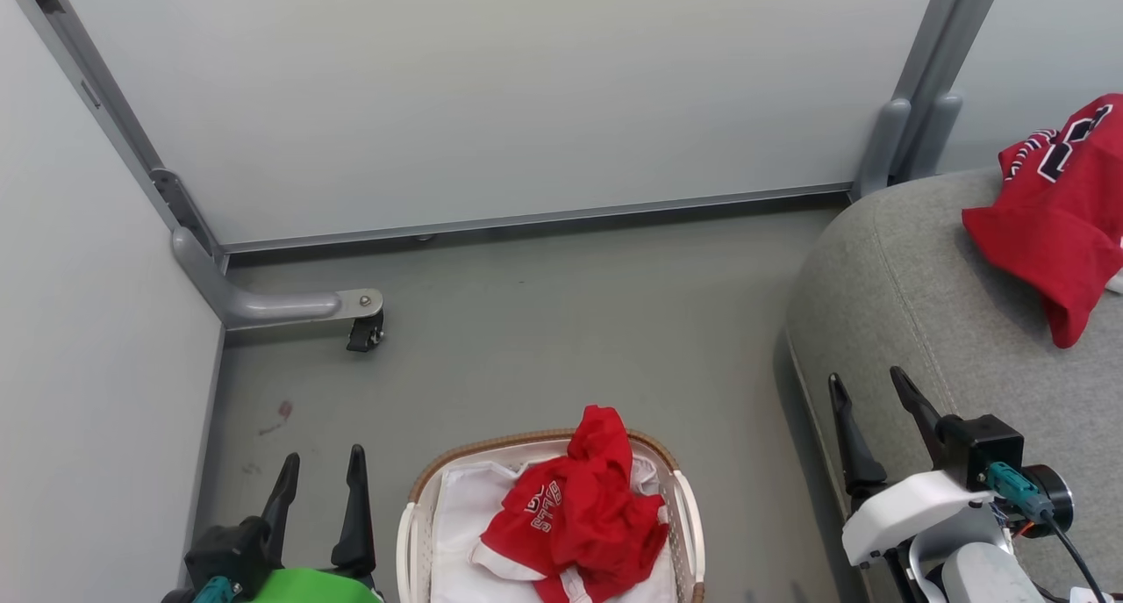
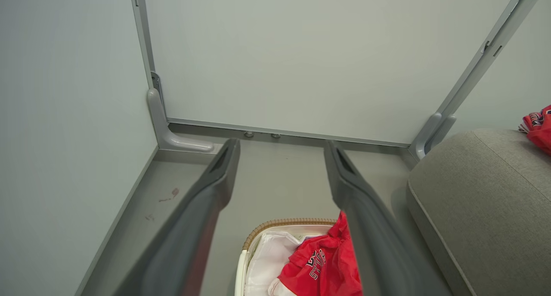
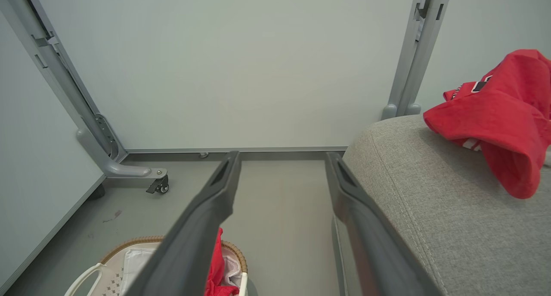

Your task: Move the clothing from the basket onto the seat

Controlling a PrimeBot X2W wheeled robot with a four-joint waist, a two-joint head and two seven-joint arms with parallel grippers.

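I count two red heaps: lettered clothing [image 1: 575, 515] in basket [image 1: 408, 533], jersey [image 1: 1057, 217] on seat [image 1: 921, 305]. Left gripper [image 1: 323, 458], right gripper [image 1: 864, 379]: both agape, empty.

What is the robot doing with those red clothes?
It is emptying the basket onto the grey seat. One jersey already lies on the seat; a red bundle is left in the basket. The left gripper and right gripper are both open, holding nothing.
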